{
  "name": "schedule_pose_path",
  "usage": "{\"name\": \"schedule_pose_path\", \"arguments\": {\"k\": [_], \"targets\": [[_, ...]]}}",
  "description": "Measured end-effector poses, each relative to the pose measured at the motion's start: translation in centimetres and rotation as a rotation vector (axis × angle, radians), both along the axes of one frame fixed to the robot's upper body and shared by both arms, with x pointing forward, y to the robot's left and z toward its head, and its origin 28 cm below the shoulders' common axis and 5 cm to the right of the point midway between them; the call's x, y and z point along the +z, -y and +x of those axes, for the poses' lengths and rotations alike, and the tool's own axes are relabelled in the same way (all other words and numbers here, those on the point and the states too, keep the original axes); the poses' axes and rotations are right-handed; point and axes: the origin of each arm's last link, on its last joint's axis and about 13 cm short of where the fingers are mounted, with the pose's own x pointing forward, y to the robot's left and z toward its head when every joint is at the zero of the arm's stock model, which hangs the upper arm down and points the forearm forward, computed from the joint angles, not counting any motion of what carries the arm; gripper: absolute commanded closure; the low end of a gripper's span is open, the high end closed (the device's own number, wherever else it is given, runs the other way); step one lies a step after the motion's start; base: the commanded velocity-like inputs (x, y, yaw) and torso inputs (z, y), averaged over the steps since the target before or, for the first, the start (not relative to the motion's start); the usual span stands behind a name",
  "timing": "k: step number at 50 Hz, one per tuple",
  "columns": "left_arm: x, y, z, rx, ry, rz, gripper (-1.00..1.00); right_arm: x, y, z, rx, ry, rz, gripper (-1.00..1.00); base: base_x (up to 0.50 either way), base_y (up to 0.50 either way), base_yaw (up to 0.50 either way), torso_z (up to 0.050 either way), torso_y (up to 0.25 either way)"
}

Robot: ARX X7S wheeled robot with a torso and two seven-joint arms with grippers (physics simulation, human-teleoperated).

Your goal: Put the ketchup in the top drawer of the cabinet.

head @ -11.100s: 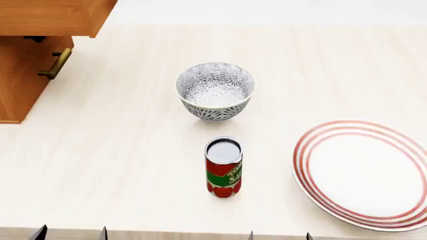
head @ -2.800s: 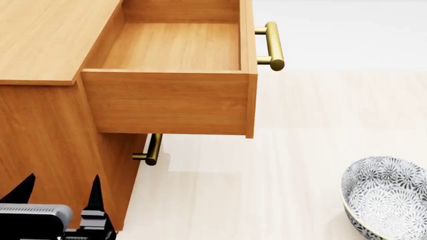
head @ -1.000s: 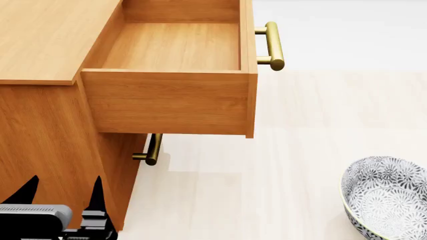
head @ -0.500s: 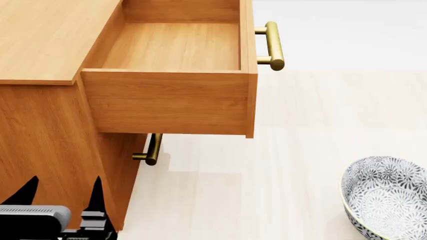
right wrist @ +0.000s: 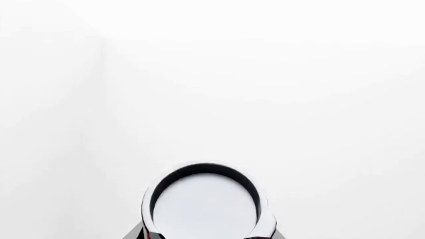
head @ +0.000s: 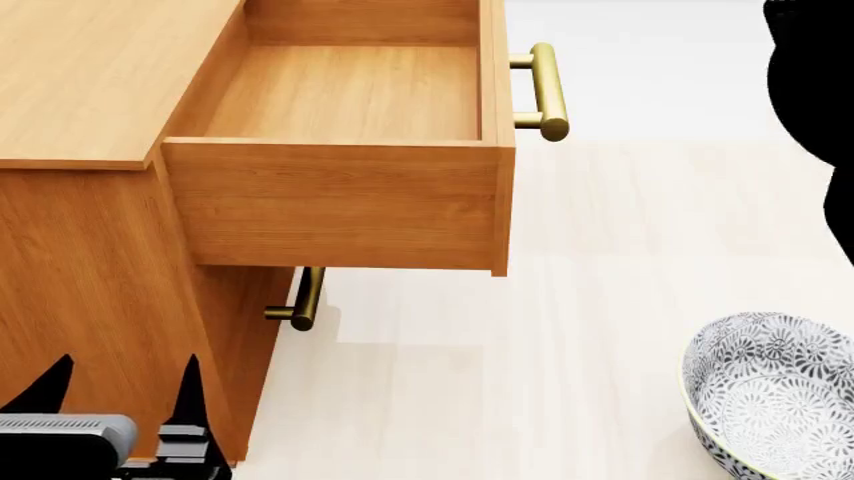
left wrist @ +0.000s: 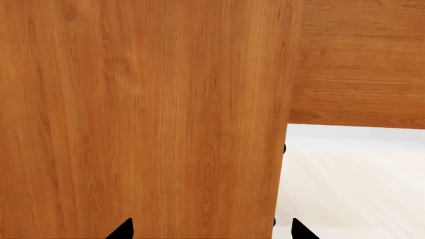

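Observation:
The cabinet (head: 80, 90) stands at the left, and its side fills the left wrist view (left wrist: 146, 109). Its top drawer (head: 347, 95) is pulled out and empty, with its brass handle (head: 545, 92) at the right end. My left gripper (head: 120, 385) is open and empty, low beside the cabinet's side; its fingertips are also spread in the left wrist view (left wrist: 211, 231). My right gripper (right wrist: 206, 234) is shut on the ketchup (right wrist: 204, 204), whose silver top and rim show with a sliver of red label. The ketchup is not visible in the head view.
The lower drawer's brass handle (head: 304, 300) sticks out under the open drawer. A patterned grey-white bowl (head: 774, 395) sits on the pale table (head: 534, 350) at the lower right. A black shape, part of my right arm (head: 817, 90), reaches in at the upper right edge.
A black shape of my right arm has come into the head view at the upper right. The left gripper has sunk slightly. The drawer and bowl have not moved.

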Motion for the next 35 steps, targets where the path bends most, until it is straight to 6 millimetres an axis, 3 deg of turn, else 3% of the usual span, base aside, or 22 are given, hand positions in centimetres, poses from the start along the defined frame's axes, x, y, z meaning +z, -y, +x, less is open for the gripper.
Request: {"name": "schedule_pose_path", "arguments": {"k": [35], "targets": [[0.0,0.0,0.1,0.002,-0.003,-0.003,-1.0,1.4,-3.8,7.4,0.066,-0.195,-0.128,1.0,0.0,0.0,0.0,0.0,0.0]]}}
